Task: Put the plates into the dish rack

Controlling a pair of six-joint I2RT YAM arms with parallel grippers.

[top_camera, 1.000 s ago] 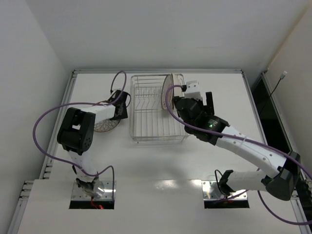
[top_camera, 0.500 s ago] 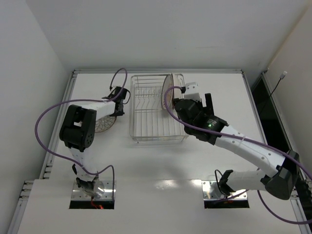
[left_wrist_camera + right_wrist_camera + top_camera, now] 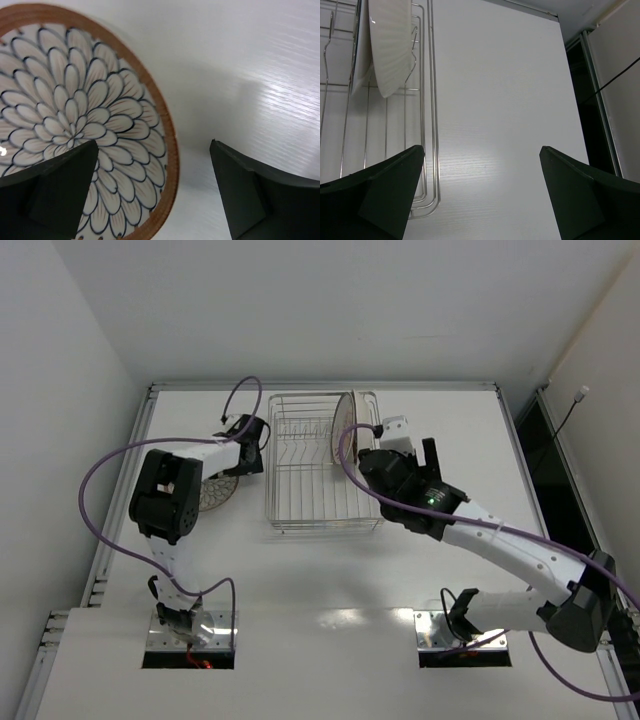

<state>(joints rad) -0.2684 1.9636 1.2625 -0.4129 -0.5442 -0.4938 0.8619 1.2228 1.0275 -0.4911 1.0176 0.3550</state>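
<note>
A small plate (image 3: pixel 75 125) with an orange-brown rim and petal pattern lies flat on the table, partly under the left arm (image 3: pixel 218 496). My left gripper (image 3: pixel 154 145) hangs open just above its right rim, one finger over the plate's face and the other over bare table, holding nothing; it sits left of the rack (image 3: pixel 250 435). The wire dish rack (image 3: pixel 300 475) holds a plate on edge (image 3: pixel 347 420), its white ribbed underside (image 3: pixel 390 40) facing my right gripper. What looks like a second plate's edge (image 3: pixel 359 70) shows behind it. My right gripper (image 3: pixel 482 148) is open and empty beside the rack's right wall (image 3: pixel 400 445).
The rack's right wire rim (image 3: pixel 427 100) runs close along the right gripper's left finger. Purple cables (image 3: pixel 100 480) loop off both arms. A raised edge (image 3: pixel 320 386) bounds the table at the back, and a dark gap (image 3: pixel 580 100) runs along its right side.
The left gripper has slid toward the back of the table, staying by the plate's right rim. The plate stays flat on the table. The right gripper has drawn back slightly from the rack.
</note>
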